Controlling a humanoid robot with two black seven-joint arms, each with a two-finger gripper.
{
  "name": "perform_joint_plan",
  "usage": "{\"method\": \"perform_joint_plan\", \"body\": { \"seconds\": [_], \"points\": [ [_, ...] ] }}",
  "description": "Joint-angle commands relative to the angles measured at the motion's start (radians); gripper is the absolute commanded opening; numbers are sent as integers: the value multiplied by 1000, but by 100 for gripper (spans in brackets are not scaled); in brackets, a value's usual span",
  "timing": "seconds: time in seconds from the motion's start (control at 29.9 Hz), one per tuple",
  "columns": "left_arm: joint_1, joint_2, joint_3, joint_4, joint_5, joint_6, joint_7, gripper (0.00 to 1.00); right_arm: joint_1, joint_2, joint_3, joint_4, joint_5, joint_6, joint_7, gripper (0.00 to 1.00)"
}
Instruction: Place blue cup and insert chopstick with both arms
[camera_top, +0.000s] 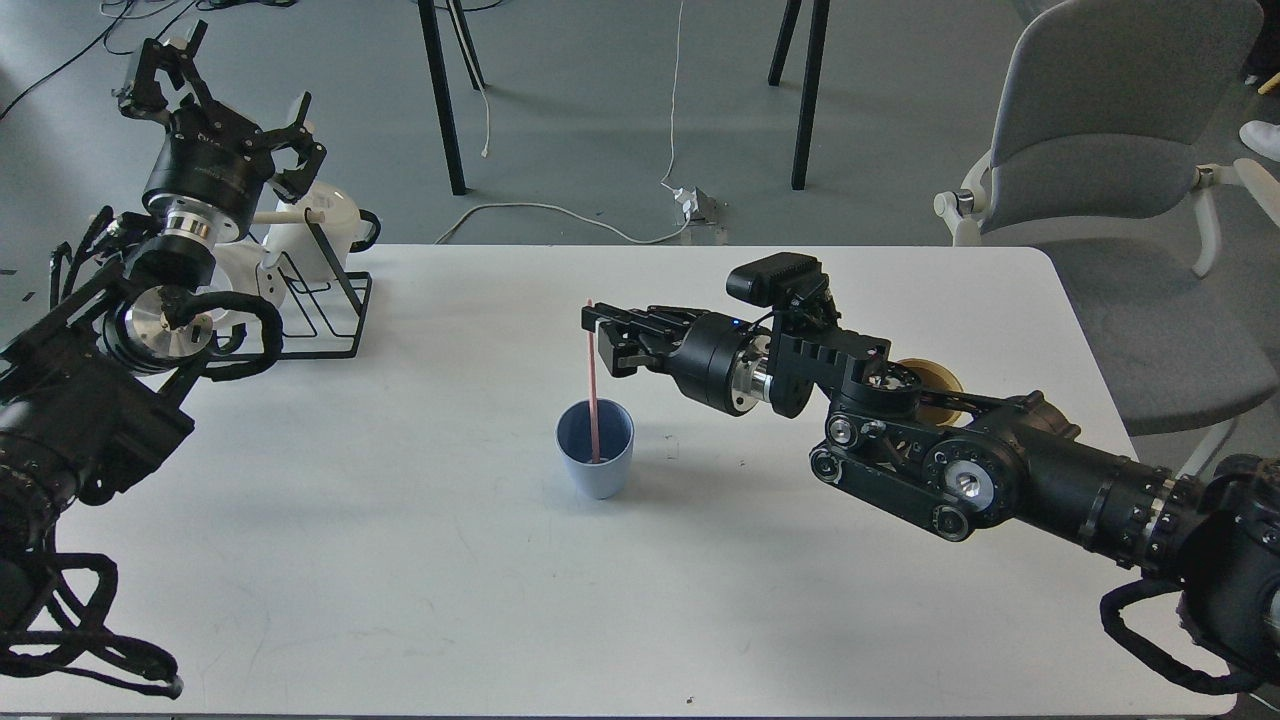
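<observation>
The blue cup (595, 447) stands upright near the middle of the white table (400, 580). The pink chopstick (592, 380) stands almost upright with its lower end inside the cup. My right gripper (597, 338) reaches in from the right, just above the cup, and is opening around the chopstick near its top. My left gripper (215, 105) is raised at the far left, above the black wire rack (320, 300), with its fingers spread open and nothing in it.
A white mug (320, 225) sits on the rack at the table's back left. A tan bamboo cylinder (925, 385) is mostly hidden behind my right arm. A grey chair (1110, 150) stands beyond the table's right end.
</observation>
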Motion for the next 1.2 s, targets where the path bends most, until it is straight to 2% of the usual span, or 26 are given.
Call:
{"method": "perform_joint_plan", "body": {
  "seconds": [0.0, 0.1, 0.13, 0.2, 0.23, 0.27, 0.43, 0.6, 0.7, 0.77, 1.0, 1.17],
  "points": [
    [0, 2, 0, 1, 0, 0, 1, 100, 0, 3, 0, 1, 1, 0, 0, 28],
    [0, 2, 0, 1, 0, 0, 1, 100, 3, 3, 1, 12, 7, -1, 1, 41],
    [0, 3, 0, 1, 0, 0, 1, 100, 4, 2, 10, 20, 10, -4, 1, 48],
    [0, 3, 0, 1, 0, 0, 1, 100, 12, -6, 43, 40, 17, -26, 3, 72],
    [0, 3, 0, 1, 0, 0, 1, 100, 14, -15, 84, 46, 18, -38, 5, 87],
    [0, 3, 0, 1, 0, 0, 1, 100, 12, -27, 134, 47, 19, -44, 8, 95],
    [0, 3, 0, 1, 0, 0, 4, 100, -12, -58, 342, 61, 94, -35, 64, 97],
    [0, 0, 0, 0, 0, 0, 6, 100, -16, -125, 420, 64, 416, -34, 75, 100],
    [0, 0, 0, 0, 0, 0, 9, 100, -10, -171, 422, 58, 608, -23, 133, 100],
    [0, -2, 0, -2, 0, 0, 9, 100, -11, -207, 429, 55, 723, -2, 156, 100],
    [2, -8, -8, -2, -2, 0, 2, 100, -52, -302, 480, 44, 1160, 86, 149, 100],
    [5, -23, -17, 0, -6, 0, -2, 100, -77, -314, 552, -32, 1392, 204, 149, 100]
  ]
}}
